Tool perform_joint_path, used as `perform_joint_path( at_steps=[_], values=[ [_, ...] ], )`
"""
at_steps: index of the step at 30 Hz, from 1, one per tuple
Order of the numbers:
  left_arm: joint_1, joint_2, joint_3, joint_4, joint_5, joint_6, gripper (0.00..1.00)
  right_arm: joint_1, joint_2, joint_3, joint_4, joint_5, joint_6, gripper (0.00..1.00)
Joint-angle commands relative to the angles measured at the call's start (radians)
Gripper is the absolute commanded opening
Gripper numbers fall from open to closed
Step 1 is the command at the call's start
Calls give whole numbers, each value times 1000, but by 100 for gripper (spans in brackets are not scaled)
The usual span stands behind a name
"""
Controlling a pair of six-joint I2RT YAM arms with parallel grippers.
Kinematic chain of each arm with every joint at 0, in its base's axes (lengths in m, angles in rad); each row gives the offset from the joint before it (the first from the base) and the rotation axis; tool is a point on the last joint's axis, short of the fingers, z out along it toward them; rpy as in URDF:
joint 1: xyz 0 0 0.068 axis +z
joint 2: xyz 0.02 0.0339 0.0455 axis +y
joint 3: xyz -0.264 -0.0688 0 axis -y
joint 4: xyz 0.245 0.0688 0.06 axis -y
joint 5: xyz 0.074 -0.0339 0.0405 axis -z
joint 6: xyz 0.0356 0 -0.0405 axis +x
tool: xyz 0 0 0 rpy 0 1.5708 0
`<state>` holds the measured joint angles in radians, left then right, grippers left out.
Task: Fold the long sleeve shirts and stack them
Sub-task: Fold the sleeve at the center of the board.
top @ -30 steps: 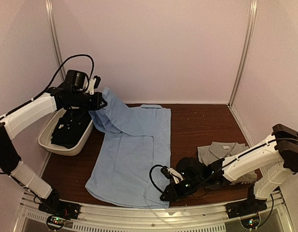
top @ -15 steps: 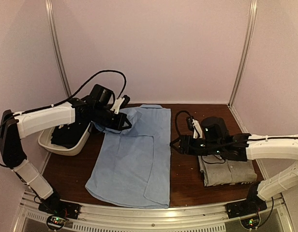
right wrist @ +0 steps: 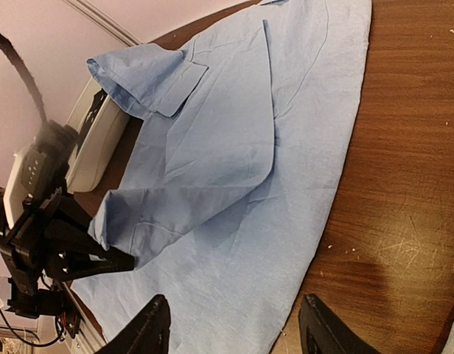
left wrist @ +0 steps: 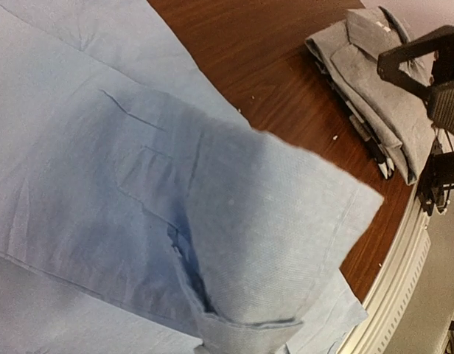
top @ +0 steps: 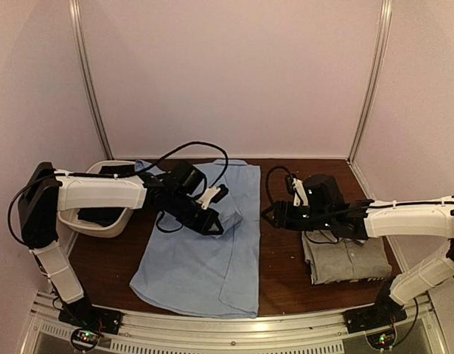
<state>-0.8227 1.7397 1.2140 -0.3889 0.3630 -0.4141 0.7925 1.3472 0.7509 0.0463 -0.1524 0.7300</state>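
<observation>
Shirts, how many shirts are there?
2. A blue shirt lies spread in the middle of the table, and a grey shirt sits folded on the right. Dark clothes in the white tub on the left might hide more; I cannot tell.

I see the tub (top: 85,227) left of the spread shirt (top: 190,269), the folded shirt (top: 346,262) right of it (apart).

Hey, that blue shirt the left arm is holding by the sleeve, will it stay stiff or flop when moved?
Probably floppy: the sleeve of the blue shirt drapes and creases from the left gripper instead of holding shape. Likely light, since one pinch holds the sleeve up. Pushed, it would probably bunch rather than slide whole, given its wrinkles.
</observation>
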Motion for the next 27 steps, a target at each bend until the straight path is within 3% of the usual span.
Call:
perform_joint_path(
  at_steps=[1,27],
  values=[
    [-46,36,-9,41,40,-5,0,-6,9,31,22,8,-23,61],
    [-114,-39,-77,49,93,45,1,-6,-26,-30,24,-52,14,64]
  ],
)
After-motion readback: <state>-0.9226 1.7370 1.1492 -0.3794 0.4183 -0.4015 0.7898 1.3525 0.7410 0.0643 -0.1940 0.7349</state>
